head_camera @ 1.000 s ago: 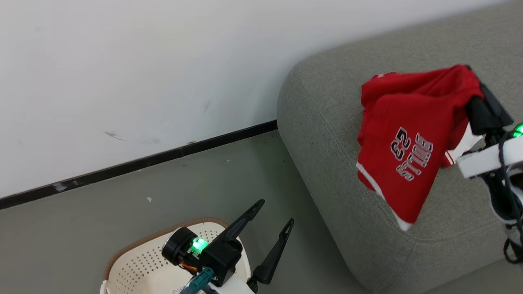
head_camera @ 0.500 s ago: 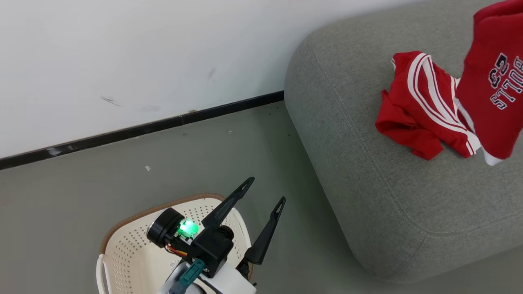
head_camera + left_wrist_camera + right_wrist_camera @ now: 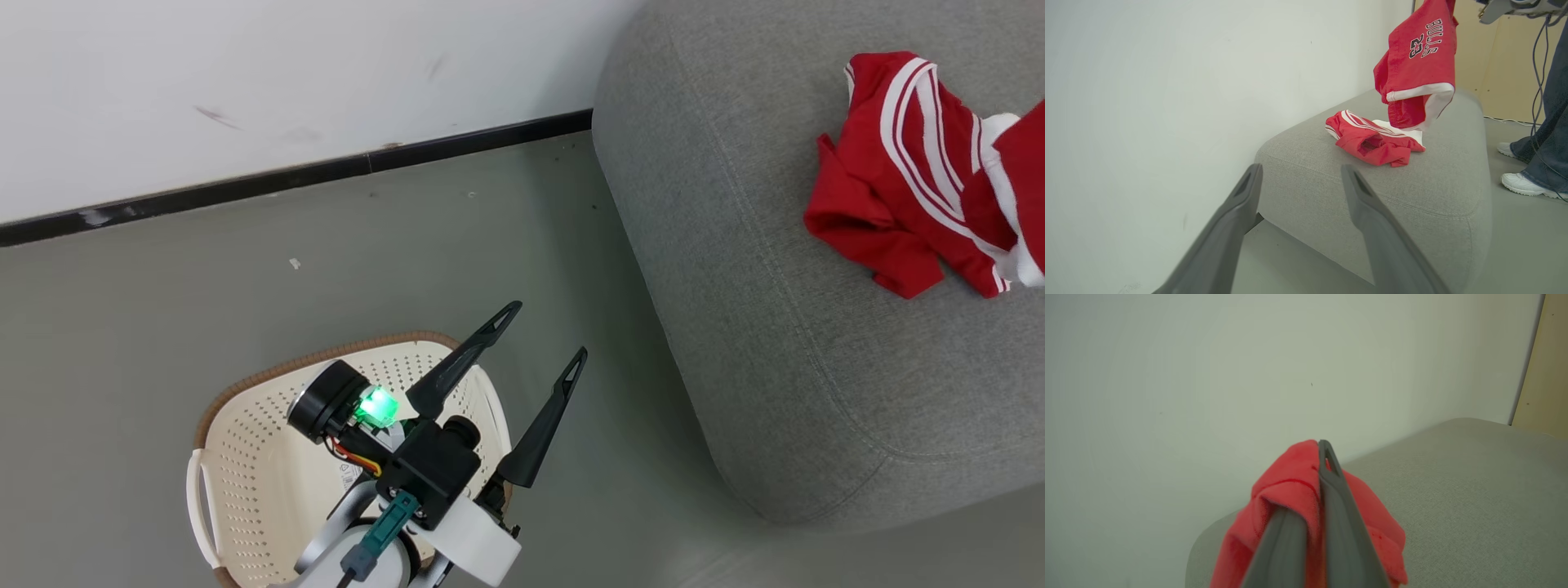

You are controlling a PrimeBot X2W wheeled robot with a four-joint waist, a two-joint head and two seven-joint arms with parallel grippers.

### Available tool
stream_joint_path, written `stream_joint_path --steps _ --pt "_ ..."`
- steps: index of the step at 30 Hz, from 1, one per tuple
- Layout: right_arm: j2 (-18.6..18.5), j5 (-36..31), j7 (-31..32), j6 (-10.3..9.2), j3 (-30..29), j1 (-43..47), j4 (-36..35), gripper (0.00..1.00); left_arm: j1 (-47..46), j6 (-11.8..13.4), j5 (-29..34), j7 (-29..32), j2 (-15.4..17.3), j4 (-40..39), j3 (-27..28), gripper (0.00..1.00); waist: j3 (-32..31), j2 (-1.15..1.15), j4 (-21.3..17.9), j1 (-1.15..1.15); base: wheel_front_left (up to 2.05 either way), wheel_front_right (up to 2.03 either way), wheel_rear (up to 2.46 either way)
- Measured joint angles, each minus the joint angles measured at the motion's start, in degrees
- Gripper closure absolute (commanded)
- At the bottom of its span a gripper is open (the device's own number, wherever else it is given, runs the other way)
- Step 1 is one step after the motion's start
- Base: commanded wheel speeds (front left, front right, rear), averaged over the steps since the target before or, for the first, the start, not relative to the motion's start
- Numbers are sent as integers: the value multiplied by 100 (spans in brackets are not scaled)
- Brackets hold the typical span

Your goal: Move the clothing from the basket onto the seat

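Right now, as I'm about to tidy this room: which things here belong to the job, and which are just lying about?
Job: seat; basket; hanging shirt; crumpled shirt.
Lying about: person's leg; white shoe; floor scrap.

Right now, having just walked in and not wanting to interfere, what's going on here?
The right gripper is shut on a lettered red shirt, holding it in the air above the sofa, where a striped red shirt lies. The left gripper hangs open near the basket. A person stands beside the sofa.
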Motion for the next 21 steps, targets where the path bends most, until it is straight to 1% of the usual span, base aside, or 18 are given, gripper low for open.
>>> stream_joint_path --steps 3,8,10,15,17,21 --pt "-56 -155 -69 0 -181 -81 186 100 -104 -1 94 23 -3 -85 -37 0 150 0 50 0 0 0 0" --pt "-41 -322 -222 0 -226 -321 493 100 -272 -8 155 77 -14 -178 -94 0 396 0 150 0 0 0 0" --pt "56 -443 -235 0 -190 -347 576 100 -332 -10 162 99 -22 -203 -127 0 490 0 194 0 0 0 0" --pt "524 -684 -258 1 -70 -343 971 100 -467 -58 210 115 -47 -248 -188 0 718 0 311 0 0 0 0" --pt "617 -727 -300 1 -69 -341 1107 100 -517 -60 212 115 -58 -263 -197 0 802 0 360 0 0 0 0" --pt "688 -849 -360 1 -70 -338 1261 100 -633 -89 238 115 -67 -263 -202 0 951 0 453 0 0 0 0"
